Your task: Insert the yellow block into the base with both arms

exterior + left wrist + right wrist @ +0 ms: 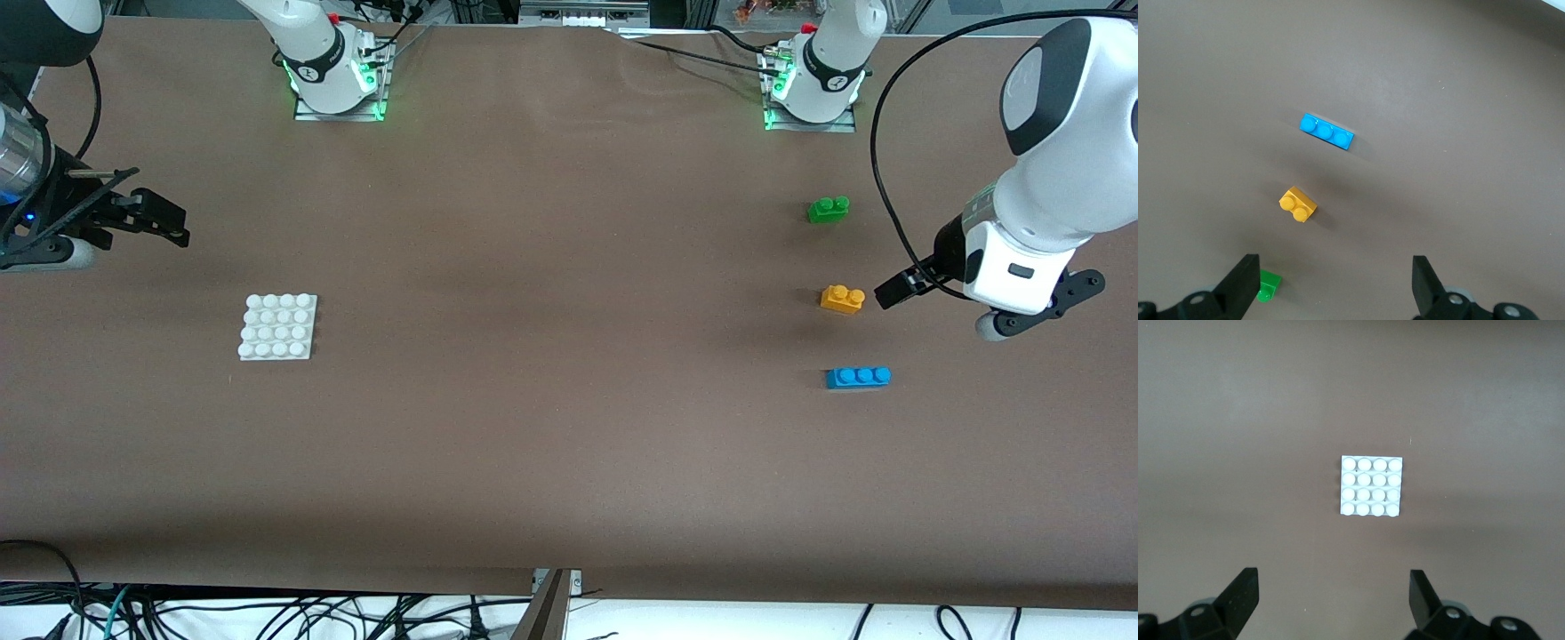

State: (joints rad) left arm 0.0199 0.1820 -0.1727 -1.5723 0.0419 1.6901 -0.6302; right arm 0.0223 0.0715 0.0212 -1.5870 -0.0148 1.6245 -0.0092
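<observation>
The yellow block (842, 299) (1298, 205) lies on the brown table toward the left arm's end, studs up. The white studded base (278, 326) (1371, 486) lies flat toward the right arm's end. My left gripper (898, 291) (1335, 264) hangs open above the table, beside the yellow block and apart from it, with nothing between its fingers. My right gripper (174, 224) (1333, 577) hangs open and empty over the table's edge at the right arm's end, apart from the base.
A green two-stud brick (829, 209) (1269, 285) lies farther from the front camera than the yellow block. A longer blue brick (858, 377) (1327, 131) lies nearer. Cables trail along the table's front edge.
</observation>
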